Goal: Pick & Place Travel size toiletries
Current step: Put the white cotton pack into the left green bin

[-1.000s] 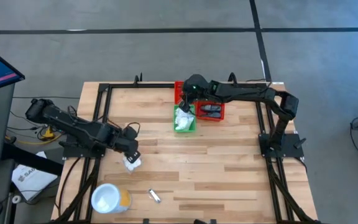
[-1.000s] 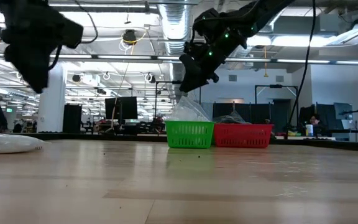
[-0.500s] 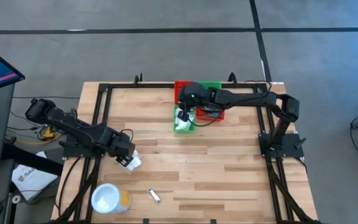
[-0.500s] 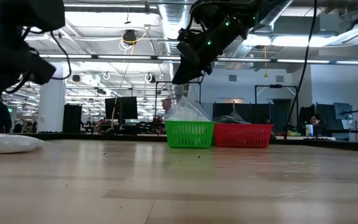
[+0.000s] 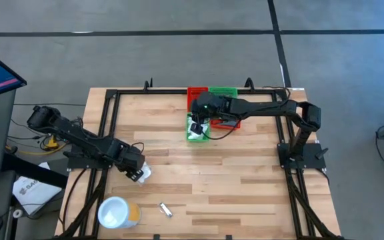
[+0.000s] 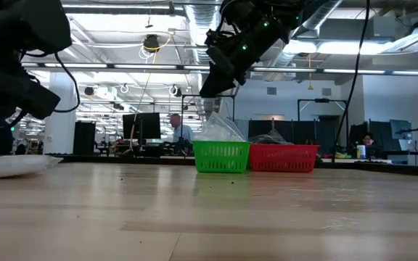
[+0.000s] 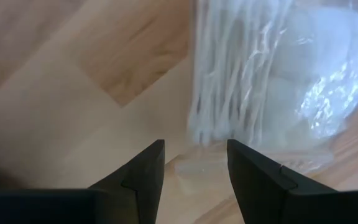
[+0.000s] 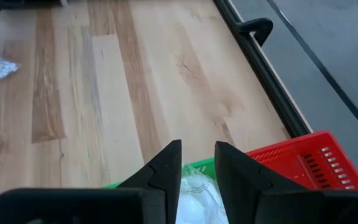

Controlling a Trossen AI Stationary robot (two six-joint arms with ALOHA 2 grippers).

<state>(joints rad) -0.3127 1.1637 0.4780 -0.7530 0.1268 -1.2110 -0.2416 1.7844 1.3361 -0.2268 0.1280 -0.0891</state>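
Observation:
A white packet of swabs in clear wrap (image 7: 272,81) lies flat on the wood near the table's left edge (image 5: 145,173). My left gripper (image 7: 194,165) points down over it (image 5: 135,171), open, with the wrap's near edge (image 7: 197,168) between its fingertips; I cannot tell whether they touch it. My right gripper (image 8: 197,158) hangs above the green bin (image 5: 197,132), a narrow gap between its fingers and nothing in that gap. Clear-wrapped white packets (image 6: 220,129) stick up out of the green bin (image 6: 222,156). A thin silver sachet (image 5: 166,211) lies near the front edge.
A red bin (image 5: 227,120) stands right of the green one, with dark items in it. Behind them are a second red bin (image 5: 195,93) and a second green bin (image 5: 227,91). A white tub with an orange side (image 5: 117,213) stands at the front left. People move in the room behind.
My left gripper has come down toward the white packet, shifting a little toward the table's near edge, and has tipped to point straight down. My right gripper has swung from over the far bins toward the near left, and now hangs over the green bin.

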